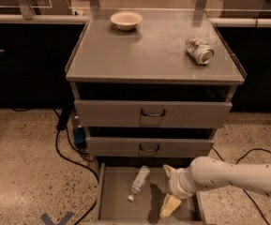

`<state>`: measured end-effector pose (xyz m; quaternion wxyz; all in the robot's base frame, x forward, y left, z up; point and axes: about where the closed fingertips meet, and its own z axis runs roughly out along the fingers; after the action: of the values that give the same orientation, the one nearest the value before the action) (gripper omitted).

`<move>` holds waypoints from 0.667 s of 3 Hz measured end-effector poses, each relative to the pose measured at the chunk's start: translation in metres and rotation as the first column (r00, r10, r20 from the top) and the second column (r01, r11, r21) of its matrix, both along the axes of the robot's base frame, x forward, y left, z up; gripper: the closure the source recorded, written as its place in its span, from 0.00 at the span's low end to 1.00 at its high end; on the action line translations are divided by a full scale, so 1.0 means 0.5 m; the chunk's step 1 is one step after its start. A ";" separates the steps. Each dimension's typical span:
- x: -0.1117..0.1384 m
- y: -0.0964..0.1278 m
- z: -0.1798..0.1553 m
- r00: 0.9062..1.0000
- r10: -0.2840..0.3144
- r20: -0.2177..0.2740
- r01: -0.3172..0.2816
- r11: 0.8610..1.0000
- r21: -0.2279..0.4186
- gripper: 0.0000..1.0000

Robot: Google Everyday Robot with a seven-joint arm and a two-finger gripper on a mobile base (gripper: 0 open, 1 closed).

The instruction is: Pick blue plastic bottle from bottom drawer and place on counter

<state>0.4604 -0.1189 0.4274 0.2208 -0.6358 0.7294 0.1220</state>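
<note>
The blue plastic bottle [139, 182] lies on its side on the floor of the open bottom drawer [114, 205], cap toward the front left. My gripper [168, 188] hangs over the drawer's right half, just right of the bottle and not touching it. Its two pale fingers [169, 206] are spread apart and hold nothing. The white arm comes in from the right. The counter [144, 55] is the grey cabinet top above the drawers.
A cream bowl [126, 20] sits at the counter's back and a crushed silver can [199, 50] at its right. Two shut drawer fronts with dark handles [153, 113] are above the open drawer. Black cables [67, 149] trail on the speckled floor at left.
</note>
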 end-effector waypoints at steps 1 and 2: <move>0.018 0.012 -0.067 1.000 -0.009 0.002 0.009 1.000 0.009 0.00; 0.058 0.052 -0.159 1.000 0.008 0.008 -0.008 1.000 0.025 0.00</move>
<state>0.4895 -0.0931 0.3478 0.2313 -0.6365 0.7243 0.1296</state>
